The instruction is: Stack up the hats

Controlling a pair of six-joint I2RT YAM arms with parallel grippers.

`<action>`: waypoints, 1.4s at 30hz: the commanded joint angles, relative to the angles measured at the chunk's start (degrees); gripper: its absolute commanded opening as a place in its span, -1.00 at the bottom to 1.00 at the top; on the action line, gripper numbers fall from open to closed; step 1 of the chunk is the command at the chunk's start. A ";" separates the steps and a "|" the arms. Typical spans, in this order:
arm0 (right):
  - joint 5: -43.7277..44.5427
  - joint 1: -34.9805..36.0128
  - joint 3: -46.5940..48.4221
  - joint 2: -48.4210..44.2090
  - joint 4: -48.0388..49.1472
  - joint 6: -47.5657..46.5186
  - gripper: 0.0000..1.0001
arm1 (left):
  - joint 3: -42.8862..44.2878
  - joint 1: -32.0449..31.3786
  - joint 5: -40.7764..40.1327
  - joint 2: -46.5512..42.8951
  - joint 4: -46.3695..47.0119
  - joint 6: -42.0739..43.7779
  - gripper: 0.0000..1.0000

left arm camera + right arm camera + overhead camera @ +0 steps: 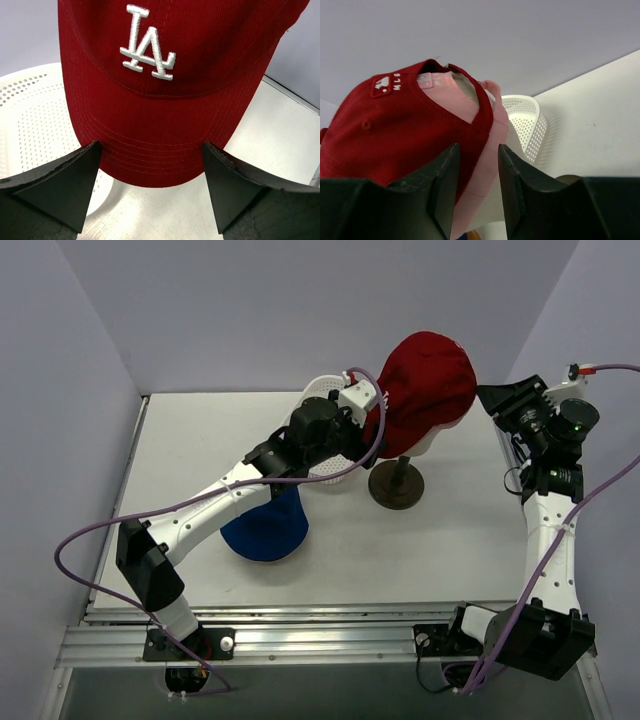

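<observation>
Centrally, the dark red cap (430,380) sits over the pink cap (455,97) on the mannequin head (424,446), while the blue bucket hat (268,530) lies on the table (450,550). The left gripper (151,146) is spread wide beside the red brim. The right gripper (478,147) is narrowly parted at the caps' rear edge, and whether it pinches fabric cannot be told.

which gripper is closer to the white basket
Left. The left gripper hangs right by the white basket, open toward the dark red cap. The right gripper sits beyond the mannequin head, which stands between it and the basket.
</observation>
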 commanded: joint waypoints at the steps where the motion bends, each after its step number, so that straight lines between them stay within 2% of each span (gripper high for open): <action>1: -1.02 0.04 -2.12 -1.81 3.21 -0.39 -0.35 | -1.40 -0.45 -0.26 -0.44 2.39 -0.21 0.81; 10: -1.19 0.04 -2.49 -0.05 3.04 -1.45 -0.36 | -1.93 -0.45 -0.52 -1.32 2.57 -0.29 0.82; 19: 0.48 0.04 -0.81 -3.48 1.19 -0.40 -0.37 | -0.78 -0.63 -0.26 -2.56 1.69 -0.03 0.83; 26: 1.01 0.22 -5.29 -7.69 6.02 4.70 -0.37 | -0.70 -0.63 0.00 -1.59 2.22 -0.03 0.83; 33: 0.31 0.57 -5.38 -9.98 7.07 6.54 -0.37 | -0.78 -0.63 0.27 -1.41 2.83 -0.29 0.83; 42: 0.30 3.82 -11.00 -10.95 10.50 7.86 -0.42 | -0.78 -0.72 0.09 -1.06 3.01 -0.56 0.82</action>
